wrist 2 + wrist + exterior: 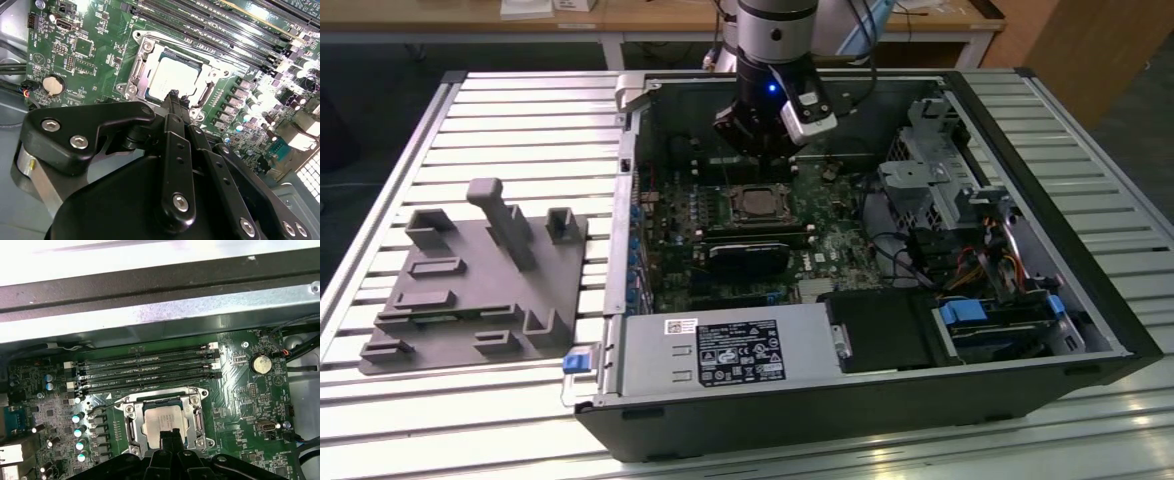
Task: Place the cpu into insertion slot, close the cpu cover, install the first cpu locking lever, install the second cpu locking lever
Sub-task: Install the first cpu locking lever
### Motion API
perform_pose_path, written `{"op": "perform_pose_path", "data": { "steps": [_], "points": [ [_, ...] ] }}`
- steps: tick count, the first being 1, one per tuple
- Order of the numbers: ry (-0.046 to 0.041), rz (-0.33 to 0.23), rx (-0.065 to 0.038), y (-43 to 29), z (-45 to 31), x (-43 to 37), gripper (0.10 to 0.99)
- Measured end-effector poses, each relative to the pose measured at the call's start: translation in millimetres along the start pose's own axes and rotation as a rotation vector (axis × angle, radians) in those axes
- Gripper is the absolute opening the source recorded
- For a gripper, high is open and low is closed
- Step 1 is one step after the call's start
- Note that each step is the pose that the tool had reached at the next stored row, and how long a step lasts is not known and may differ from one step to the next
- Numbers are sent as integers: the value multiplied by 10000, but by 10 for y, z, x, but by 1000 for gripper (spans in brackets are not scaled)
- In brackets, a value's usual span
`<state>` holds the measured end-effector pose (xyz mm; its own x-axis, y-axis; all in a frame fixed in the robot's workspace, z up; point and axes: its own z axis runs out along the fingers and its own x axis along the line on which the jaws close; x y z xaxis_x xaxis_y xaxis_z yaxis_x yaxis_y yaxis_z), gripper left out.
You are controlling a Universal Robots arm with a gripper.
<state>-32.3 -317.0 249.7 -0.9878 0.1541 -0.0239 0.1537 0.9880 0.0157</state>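
Grey fixture plate (467, 290) lies at nine o'clock of the open case (854, 420) in the exterior view. My gripper (762, 172), jaws clenched on nothing, hangs at twelve o'clock of the cpu (757, 204), which is seated in the insertion slot (126, 412), cpu cover (196, 421) flat over its edges.

The robot arm (774, 30) hangs vertically, pointing straight down, with the two fingers (176, 135) of its black gripper (174, 100) pressed together.

Near edge of cpu cover (196, 417) hidden behind gripper (170, 434) in both wrist views; arm (774, 30) cut off at exterior view's top.
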Motion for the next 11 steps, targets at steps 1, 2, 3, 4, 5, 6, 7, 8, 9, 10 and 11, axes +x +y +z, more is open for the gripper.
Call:
{"op": "perform_pose_path", "data": {
  "steps": [1, 2, 3, 4, 5, 6, 7, 8, 9, 10, 11],
  "points": [
    [0, 0, 1, 0, -1, 0, 106],
    [0, 0, 1, 0, -1, 0, 106],
    [0, 0, 1, 0, -2, 0, 106],
    [0, 0, 0, 0, -2, 0, 106],
    [0, 0, 1, 0, -4, 0, 106],
    [3, 0, 7, -1, -12, 0, 106],
    [2, 0, 5, 0, -23, 0, 106],
    [1, 0, 2, 0, -37, -1, 106],
    [1, 0, 2, 1, -52, -1, 106],
    [1, 0, 2, 1, -63, -1, 106],
    [0, 0, 1, 1, -65, -2, 106]
  ]
}}
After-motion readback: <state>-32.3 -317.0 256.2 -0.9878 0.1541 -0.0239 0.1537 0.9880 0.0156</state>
